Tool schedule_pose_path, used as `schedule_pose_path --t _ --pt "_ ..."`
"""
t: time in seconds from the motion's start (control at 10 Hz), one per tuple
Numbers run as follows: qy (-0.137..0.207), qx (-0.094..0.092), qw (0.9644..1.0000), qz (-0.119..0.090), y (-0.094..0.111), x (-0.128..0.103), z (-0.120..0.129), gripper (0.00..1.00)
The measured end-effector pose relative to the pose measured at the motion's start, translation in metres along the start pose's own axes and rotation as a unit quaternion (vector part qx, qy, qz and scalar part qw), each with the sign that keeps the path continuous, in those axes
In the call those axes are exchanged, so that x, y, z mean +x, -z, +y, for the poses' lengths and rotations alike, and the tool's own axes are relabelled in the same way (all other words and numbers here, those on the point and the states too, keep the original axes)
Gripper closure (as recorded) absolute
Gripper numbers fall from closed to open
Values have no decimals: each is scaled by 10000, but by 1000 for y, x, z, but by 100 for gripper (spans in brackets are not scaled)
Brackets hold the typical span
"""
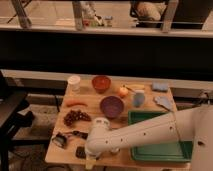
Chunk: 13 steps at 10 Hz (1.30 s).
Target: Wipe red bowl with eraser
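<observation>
Fingers, grip state unclear, hang beside the eraser; red bowl and purple bowl look empty.

A single camera looks down and forward from above the robot's side of the wooden table, at medium range. The arm enters from the lower right, its gripper at the near table edge. A windowed wall fills the background.
</observation>
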Motion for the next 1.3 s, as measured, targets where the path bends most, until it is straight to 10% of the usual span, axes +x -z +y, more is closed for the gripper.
schedule_pose_path --t 0.6,1.3 --pt "-67 344 9993 92 19 -3 -1 85" --pt "-254 327 9980 -486 95 -3 -17 86"
